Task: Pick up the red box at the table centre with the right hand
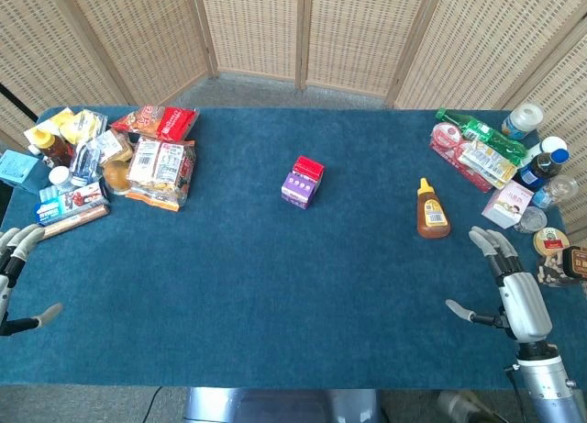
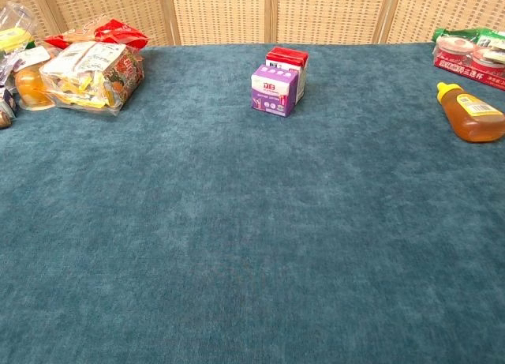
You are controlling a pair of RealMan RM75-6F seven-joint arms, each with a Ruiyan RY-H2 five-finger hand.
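A small red box [image 1: 309, 169] stands at the middle of the blue table, right behind a purple box [image 1: 299, 189] that touches it. In the chest view the red box [image 2: 289, 61] shows above and behind the purple box [image 2: 274, 89]. My right hand [image 1: 514, 285] hovers at the table's near right corner, far from the boxes, fingers spread and holding nothing. My left hand [image 1: 16, 276] sits at the near left edge, fingers apart and empty. Neither hand appears in the chest view.
A honey bottle [image 1: 432, 210] lies between my right hand and the boxes. Bottles and packets [image 1: 500, 157] crowd the far right edge. Snack packs [image 1: 160, 171] and small items are piled at the far left. Wicker screens stand behind the table.
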